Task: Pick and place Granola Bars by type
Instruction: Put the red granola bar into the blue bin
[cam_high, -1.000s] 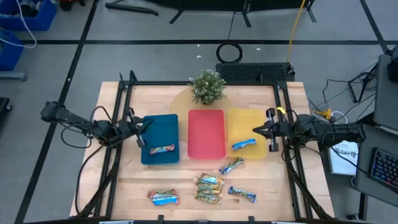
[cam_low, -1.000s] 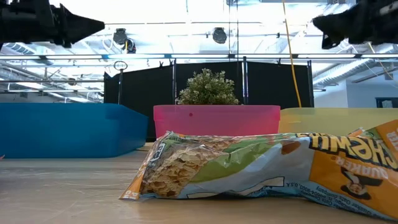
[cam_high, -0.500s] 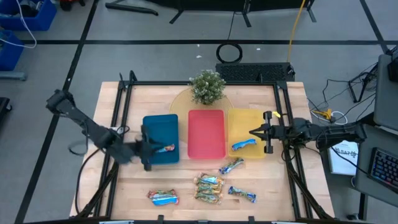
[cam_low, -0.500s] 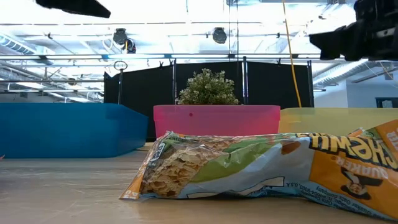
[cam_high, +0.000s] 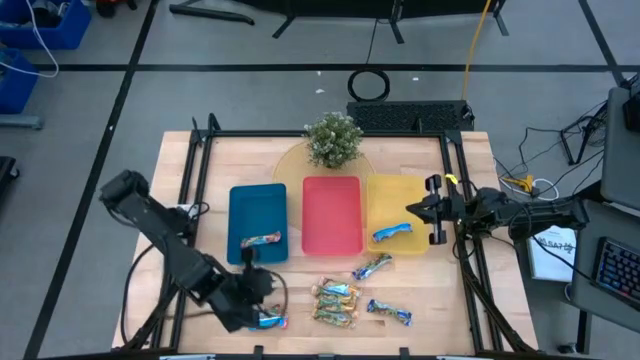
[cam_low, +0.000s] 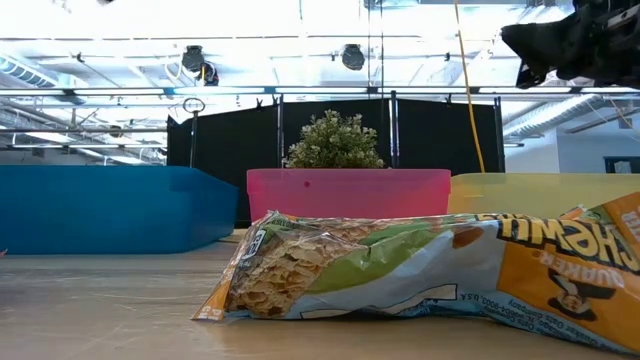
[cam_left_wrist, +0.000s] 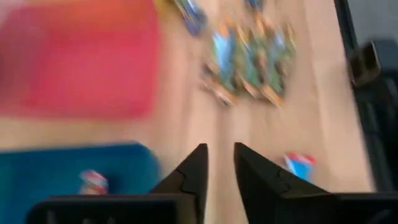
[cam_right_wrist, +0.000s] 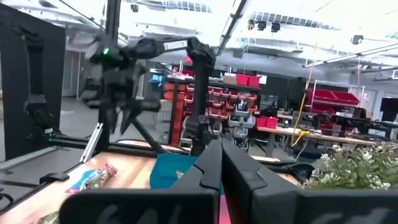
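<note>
Left tool, fingers slightly parted and empty, hovers over the counter's front-left, between the blue tray and the lone blue-and-orange bar. That bar lies flat, long axis running left-right across the counter, just forward of the tool. Left arm is far nearer. Right tool, fingers together and empty, waits raised over the yellow tray.

Trays: blue, red, yellow. Bars: shiny blue; blue with orange-red; tan-gold with teal. Plant green. Tabletop pale wood.
</note>
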